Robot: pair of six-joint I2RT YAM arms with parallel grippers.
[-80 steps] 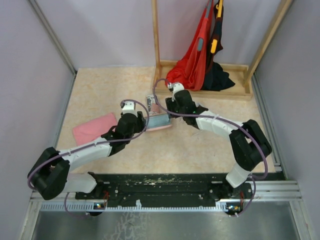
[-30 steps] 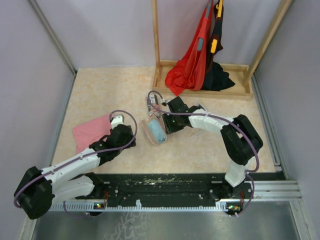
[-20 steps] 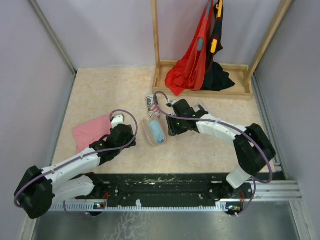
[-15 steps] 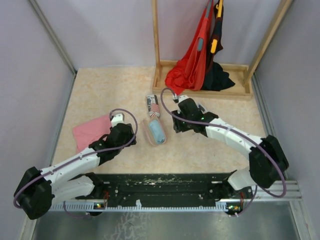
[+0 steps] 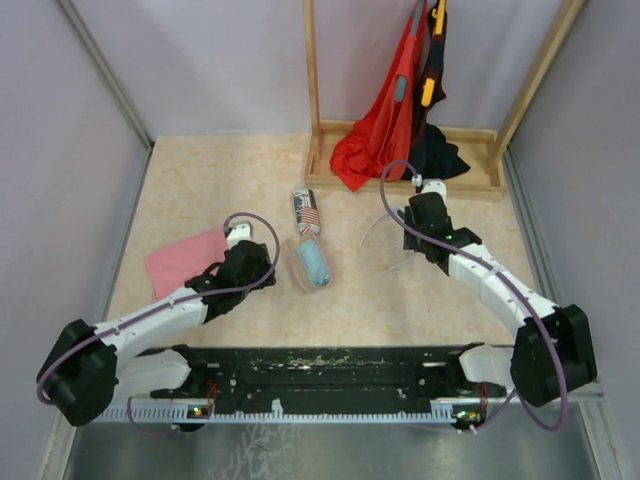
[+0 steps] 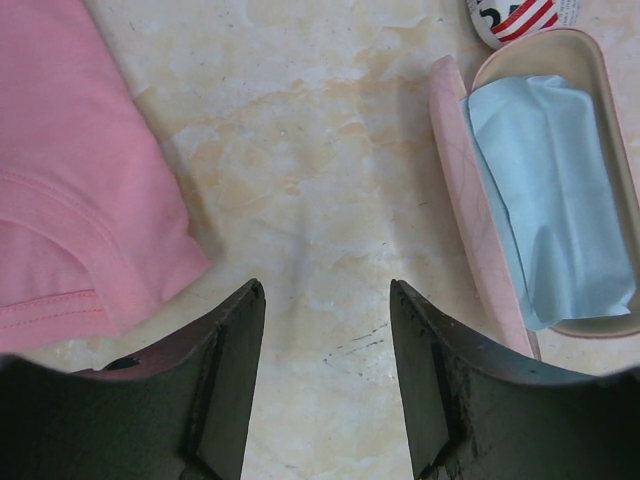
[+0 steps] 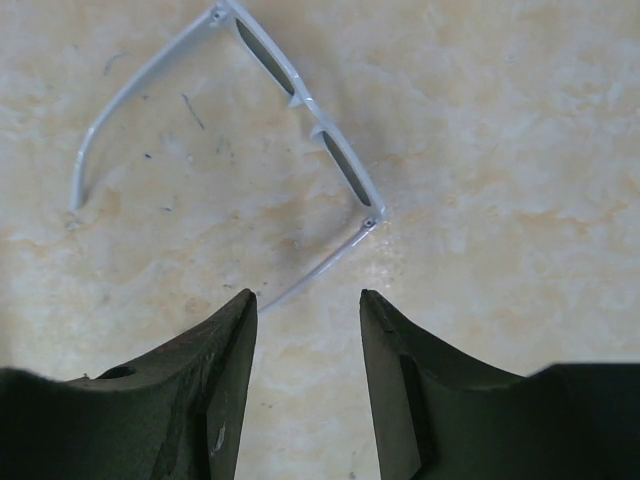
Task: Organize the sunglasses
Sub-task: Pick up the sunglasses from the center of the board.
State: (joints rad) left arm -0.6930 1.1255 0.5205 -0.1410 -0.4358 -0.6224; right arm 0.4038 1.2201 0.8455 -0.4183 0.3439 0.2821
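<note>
Swung away from the open pink case (image 6: 478, 230), the right gripper (image 7: 305, 298) now hangs open and empty over the grey-framed sunglasses (image 7: 305, 112), one temple tip pointing between its jaws. They lie unfolded, right of centre on the worktop (image 7: 500, 150), so a pickup looks next. Only the right wrist view shows them clearly; overhead they are faint lines. The left gripper (image 6: 325, 290), likewise open and empty, sits beside the case, which holds a blue cloth (image 6: 550, 190).

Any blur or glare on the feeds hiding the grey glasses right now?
Right wrist: grey glasses sharp, evenly lit, no glare; its own fingers are dark and soft. Top external: the thin frame nearly blends into the pale table. Left wrist: pink case and blue cloth crisp.
</note>
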